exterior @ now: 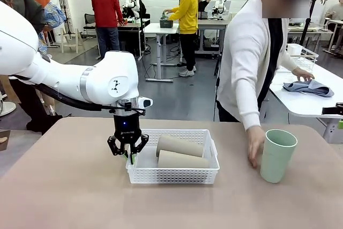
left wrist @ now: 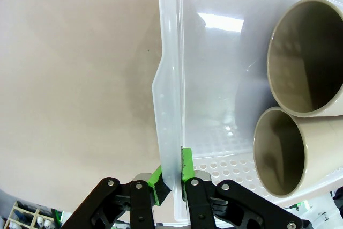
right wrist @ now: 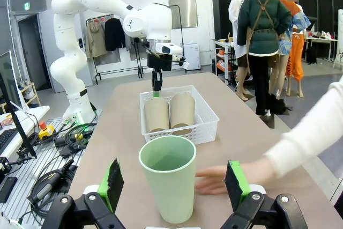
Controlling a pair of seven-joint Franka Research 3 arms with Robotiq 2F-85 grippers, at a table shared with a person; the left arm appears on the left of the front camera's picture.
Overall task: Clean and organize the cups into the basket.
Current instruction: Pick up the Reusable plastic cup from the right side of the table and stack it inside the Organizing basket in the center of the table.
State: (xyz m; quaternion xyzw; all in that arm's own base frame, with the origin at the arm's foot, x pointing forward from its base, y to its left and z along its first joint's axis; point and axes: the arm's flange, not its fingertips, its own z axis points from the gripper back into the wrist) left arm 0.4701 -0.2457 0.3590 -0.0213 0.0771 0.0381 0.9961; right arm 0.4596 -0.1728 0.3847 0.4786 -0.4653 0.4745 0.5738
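The left fingers (exterior: 127,154) (left wrist: 178,171) are clamped together on the end wall of the white basket (exterior: 174,176) (left wrist: 169,79) (right wrist: 206,124), one green pad inside the rim and one outside. The basket sits on the counter (exterior: 69,186). Beyond these fingers, inside it, two tan cups (exterior: 179,145) (left wrist: 305,57) (right wrist: 157,115) lie on their sides, touching each other, their open mouths turned towards the fingers.

The right fingers (right wrist: 174,181) stand wide apart and hold nothing. The mint green cup (exterior: 277,155) (right wrist: 167,186) stands upright on the counter just ahead of them, in line with the gap between them. A person's hand (exterior: 255,146) (right wrist: 214,178) rests on the counter beside that cup; whether it touches the cup I cannot tell.
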